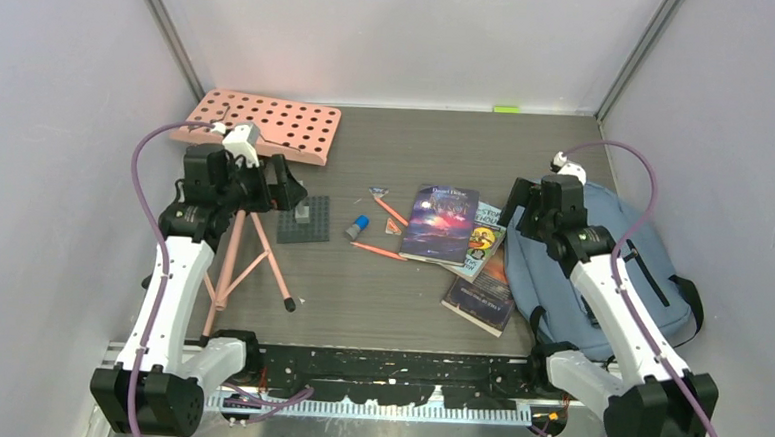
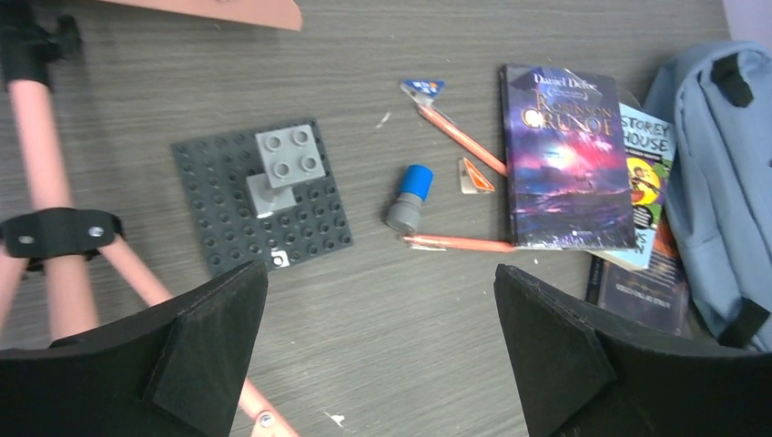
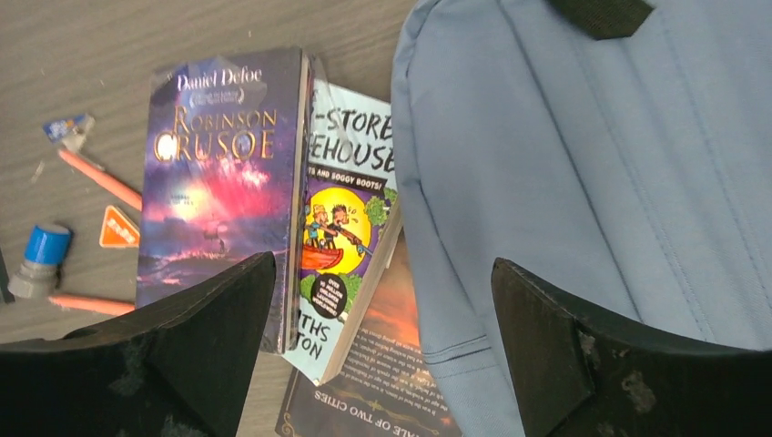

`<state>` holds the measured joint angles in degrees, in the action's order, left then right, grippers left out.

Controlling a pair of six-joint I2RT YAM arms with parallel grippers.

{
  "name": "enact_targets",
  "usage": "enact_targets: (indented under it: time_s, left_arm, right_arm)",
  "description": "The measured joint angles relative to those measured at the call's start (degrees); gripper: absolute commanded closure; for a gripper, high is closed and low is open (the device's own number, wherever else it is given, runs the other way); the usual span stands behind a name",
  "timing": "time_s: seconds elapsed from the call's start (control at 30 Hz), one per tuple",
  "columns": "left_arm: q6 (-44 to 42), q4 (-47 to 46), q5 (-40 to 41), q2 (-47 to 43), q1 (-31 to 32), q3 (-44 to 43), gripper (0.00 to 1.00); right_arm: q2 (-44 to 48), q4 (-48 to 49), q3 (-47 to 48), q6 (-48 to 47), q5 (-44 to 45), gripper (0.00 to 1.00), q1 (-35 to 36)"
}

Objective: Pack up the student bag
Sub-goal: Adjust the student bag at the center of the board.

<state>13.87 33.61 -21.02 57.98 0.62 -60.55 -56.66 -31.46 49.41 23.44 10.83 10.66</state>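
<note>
The student bag (image 1: 601,280), blue-grey with black straps, lies flat at the right of the table (image 1: 399,309); its fabric fills the right half of the right wrist view (image 3: 592,164). Beside its left edge lie three overlapping books: Robinson Crusoe (image 1: 441,221) (image 3: 223,173), a Treehouse book (image 1: 482,246) (image 3: 350,209) and A Tale of Two Cities (image 1: 481,299) (image 3: 382,382). My right gripper (image 1: 522,218) (image 3: 382,273) hovers open over the seam between books and bag, holding nothing. My left gripper (image 1: 287,188) (image 2: 380,282) is open above bare table, left of the books.
Two orange pencils (image 2: 460,138) (image 2: 460,243), a blue-capped grey cylinder (image 2: 410,196) and a small orange triangle (image 2: 474,177) lie mid-table. A dark baseplate (image 2: 218,232) carries a grey brick (image 2: 289,157). A pink tripod (image 1: 246,261) and a pink perforated board (image 1: 263,124) stand at the left.
</note>
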Motion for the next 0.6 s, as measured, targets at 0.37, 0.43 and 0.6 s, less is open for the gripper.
enact_targets:
  time_s: [0.37, 0.43, 0.6]
  left_arm:
    - [1.1, -0.8, -4.2, 0.0, 0.0, 2.3, 0.01]
    - [1.0, -0.8, -4.2, 0.0, 0.0, 2.3, 0.01]
    - [0.9, -0.6, -4.2, 0.4, 0.0, 2.3, 0.01]
  right_arm:
    - [-16.0, -6.6, 10.4, -2.8, 9.2, 0.07, 9.2]
    - [-18.0, -8.1, 11.2, -2.7, 12.2, 0.07, 10.3]
    - [-21.4, -11.7, 11.4, -0.7, 18.8, 0.05, 10.5]
